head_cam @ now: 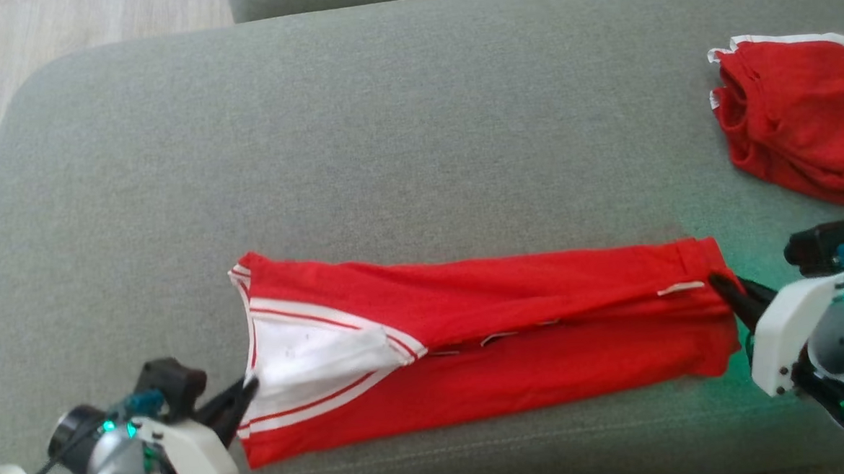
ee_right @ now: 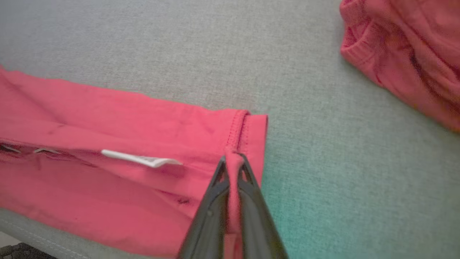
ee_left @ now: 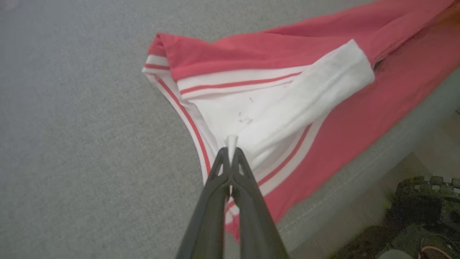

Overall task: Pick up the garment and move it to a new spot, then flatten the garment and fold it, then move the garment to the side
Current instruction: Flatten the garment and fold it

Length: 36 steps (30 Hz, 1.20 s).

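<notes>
Head view: arms spread, left tool (head_cam: 250,383) pinches the garment (head_cam: 544,360) at collar, right tool (head_cam: 715,279) at hem.

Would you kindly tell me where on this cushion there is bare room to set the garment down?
Free: the broad grey cushion beyond the long red garment, leftward to its rounded corner. Tight: the near strip along the front seam, and the right end, where the right claw and the bundled red garment crowd in.
</notes>
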{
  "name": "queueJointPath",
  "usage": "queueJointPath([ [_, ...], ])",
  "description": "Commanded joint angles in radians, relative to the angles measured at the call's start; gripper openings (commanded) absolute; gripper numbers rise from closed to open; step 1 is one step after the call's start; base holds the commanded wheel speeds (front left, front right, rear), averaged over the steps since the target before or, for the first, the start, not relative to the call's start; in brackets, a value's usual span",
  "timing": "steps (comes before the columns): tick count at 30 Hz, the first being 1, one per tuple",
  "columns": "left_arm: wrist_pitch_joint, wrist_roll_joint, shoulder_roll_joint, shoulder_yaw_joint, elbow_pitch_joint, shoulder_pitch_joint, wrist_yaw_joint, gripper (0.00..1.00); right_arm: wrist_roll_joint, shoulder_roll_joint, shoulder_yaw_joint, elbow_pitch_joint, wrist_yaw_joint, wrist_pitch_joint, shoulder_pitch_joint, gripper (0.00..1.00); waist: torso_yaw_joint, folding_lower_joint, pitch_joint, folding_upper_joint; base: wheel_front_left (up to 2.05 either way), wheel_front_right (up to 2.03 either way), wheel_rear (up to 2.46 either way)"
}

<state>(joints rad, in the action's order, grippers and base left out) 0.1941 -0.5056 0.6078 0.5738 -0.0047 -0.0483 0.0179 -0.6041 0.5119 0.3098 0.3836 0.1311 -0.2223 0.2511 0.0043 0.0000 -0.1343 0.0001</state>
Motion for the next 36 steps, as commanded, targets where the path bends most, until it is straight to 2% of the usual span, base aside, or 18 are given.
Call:
queueJointPath([
  [1, 0.01, 0.004, 0.044, -0.038, -0.025, -0.025, 0.001, 0.0, 0.002, 0.025, -0.017, -0.036, 0.0, -0.013, -0.009, 1.0, -0.001, 0.0, 0.002, -0.0001, 0.0, 0.0, 0.0],
  [2, 0.016, 0.002, 0.045, -0.036, -0.023, -0.023, 0.0, 0.12, 0.002, 0.021, -0.029, -0.04, 0.0, -0.026, -0.016, 1.0, -0.001, 0.0, 0.004, -0.0001, 0.0, 0.0, 0.0],
  [3, 0.023, 0.002, 0.047, -0.035, -0.021, -0.021, -0.002, 0.46, 0.005, 0.018, -0.041, -0.046, 0.0, -0.036, -0.023, 1.0, -0.002, 0.0, 0.005, -0.0001, 0.0, 0.0, 0.0],
  [4, 0.026, 0.003, 0.049, -0.034, -0.021, -0.02, -0.004, 0.99, 0.009, 0.014, -0.057, -0.053, 0.0, -0.041, -0.028, 1.0, -0.003, 0.0, 0.007, -0.0001, 0.0, 0.0, 0.0],
  [13, 0.0, 0.0, 0.052, -0.064, -0.034, -0.034, -0.034, 1.0, 0.081, -0.052, -0.199, -0.108, 0.0, -0.007, -0.033, 1.0, -0.001, 0.0, 0.017, -0.0001, 0.0, 0.0, 0.0],
  [18, -0.081, -0.002, 0.025, -0.128, -0.048, -0.057, -0.096, 1.0, 0.124, -0.119, -0.269, -0.178, 0.0, 0.074, -0.022, 1.0, 0.0, 0.0, 0.034, -0.0001, 0.0, 0.0, 0.0],
  [25, -0.299, -0.069, -0.117, -0.241, -0.06, -0.058, -0.192, 1.0, 0.19, -0.235, -0.324, -0.281, 0.0, 0.231, -0.033, 1.0, -0.003, 0.0, 0.069, -0.0001, 0.0, 0.0, 0.0],
  [26, -0.366, -0.095, -0.167, -0.267, -0.057, -0.049, -0.209, 1.0, 0.208, -0.268, -0.333, -0.301, 0.0, 0.269, -0.047, 1.0, -0.003, 0.0, 0.079, -0.0001, 0.0, 0.0, 0.0],
  [27, -0.393, -0.107, -0.191, -0.278, -0.054, -0.042, -0.215, 1.0, 0.215, -0.286, -0.339, -0.309, 0.0, 0.287, -0.056, 1.0, -0.003, 0.0, 0.084, -0.0001, 0.0, 0.0, 0.0],
  [30, -0.439, -0.114, -0.25, -0.305, -0.043, -0.016, -0.222, 1.0, 0.232, -0.34, -0.346, -0.323, 0.0, 0.326, -0.091, 1.0, -0.005, 0.0, 0.098, -0.0001, 0.0, 0.0, 0.0],
  [34, -0.455, -0.06, -0.31, -0.324, -0.02, 0.027, -0.209, 1.0, 0.269, -0.385, -0.349, -0.325, 0.0, 0.372, -0.144, 1.0, -0.006, 0.0, 0.11, -0.0001, 0.0, 0.0, 0.0],
  [36, -0.455, -0.025, -0.358, -0.356, -0.022, 0.051, -0.201, 1.0, 0.28, -0.404, -0.354, -0.322, 0.0, 0.395, -0.166, 1.0, -0.008, 0.0, 0.114, -0.0001, 0.0, 0.0, 0.0],
])
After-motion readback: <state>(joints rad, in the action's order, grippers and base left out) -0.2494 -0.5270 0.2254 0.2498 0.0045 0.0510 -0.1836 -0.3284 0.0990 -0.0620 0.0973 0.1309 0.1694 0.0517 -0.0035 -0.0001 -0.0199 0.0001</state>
